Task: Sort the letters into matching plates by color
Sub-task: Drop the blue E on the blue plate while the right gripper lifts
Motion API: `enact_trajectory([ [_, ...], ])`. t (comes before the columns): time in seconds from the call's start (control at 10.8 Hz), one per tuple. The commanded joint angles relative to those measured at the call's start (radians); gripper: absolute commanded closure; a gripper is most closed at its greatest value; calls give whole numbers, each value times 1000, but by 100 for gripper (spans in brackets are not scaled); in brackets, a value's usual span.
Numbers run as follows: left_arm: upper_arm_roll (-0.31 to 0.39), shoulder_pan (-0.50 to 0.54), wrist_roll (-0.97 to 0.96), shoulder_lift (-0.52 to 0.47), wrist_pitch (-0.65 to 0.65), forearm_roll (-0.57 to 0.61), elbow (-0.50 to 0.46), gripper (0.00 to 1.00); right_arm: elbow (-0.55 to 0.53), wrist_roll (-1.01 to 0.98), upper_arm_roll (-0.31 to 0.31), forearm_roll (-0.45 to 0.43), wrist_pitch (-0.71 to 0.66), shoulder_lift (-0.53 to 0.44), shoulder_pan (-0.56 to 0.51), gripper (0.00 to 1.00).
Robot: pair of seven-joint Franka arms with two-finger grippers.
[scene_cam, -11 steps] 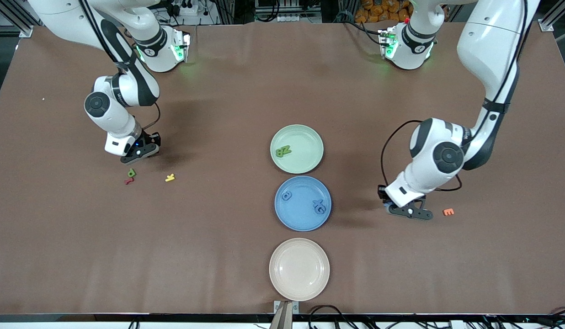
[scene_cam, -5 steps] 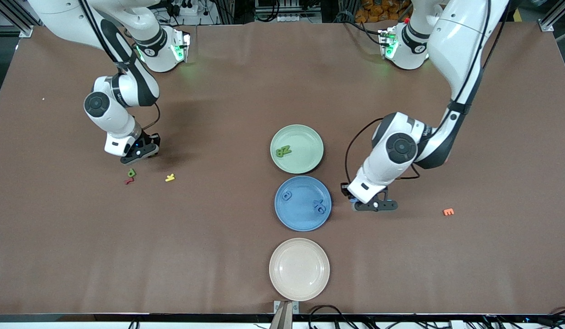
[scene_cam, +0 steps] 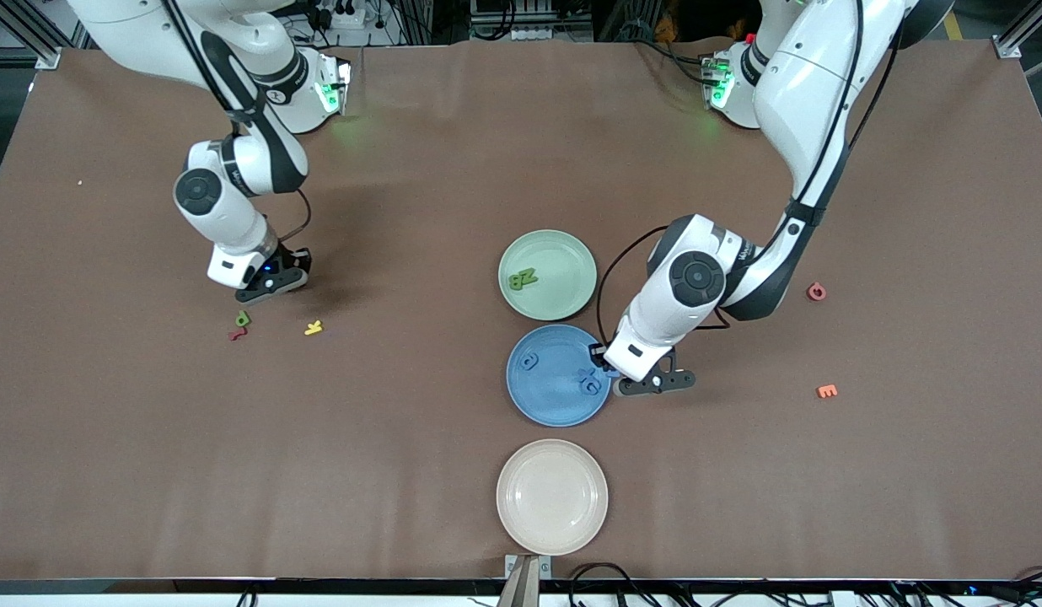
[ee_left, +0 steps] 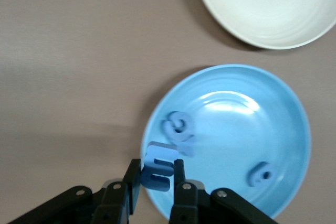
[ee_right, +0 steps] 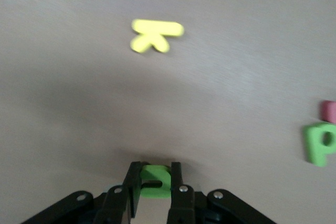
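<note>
Blue letter [ee_left: 157, 167]: pinched in left gripper [ee_left: 157, 182], now carried to blue plate [ee_left: 294, 108] rim; drop next.
Green letter [ee_right: 154, 182]: clamped in right gripper [ee_right: 154, 184], just lifted clear.

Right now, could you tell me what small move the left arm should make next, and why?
Probably ease a little farther over the blue plate, then open. The left tool grips a blue letter right at the plate's rim, so a drop here might land on the edge.
</note>
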Motion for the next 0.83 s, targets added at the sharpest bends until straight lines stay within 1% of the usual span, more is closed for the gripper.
enact_trajectory([
  [0.0,7,-79,-97,55,20,-43,106,100,17,237,87,1,-28,-25,51,100],
  [0.19,7,-122,-137,74,59,-43,126,100,50,407,121,1,-48,-22,117,100],
  [0.37,9,-142,-139,77,75,-41,126,100,101,539,127,5,-100,-12,191,100],
  [0.46,12,-140,-128,77,75,-40,125,82,118,595,127,6,-100,-3,222,100],
  [0.56,15,-142,-114,75,75,-29,120,1,138,644,127,6,-100,11,251,100],
  [0.74,15,-137,-122,68,75,-28,120,0,181,734,128,6,-100,38,300,100],
])
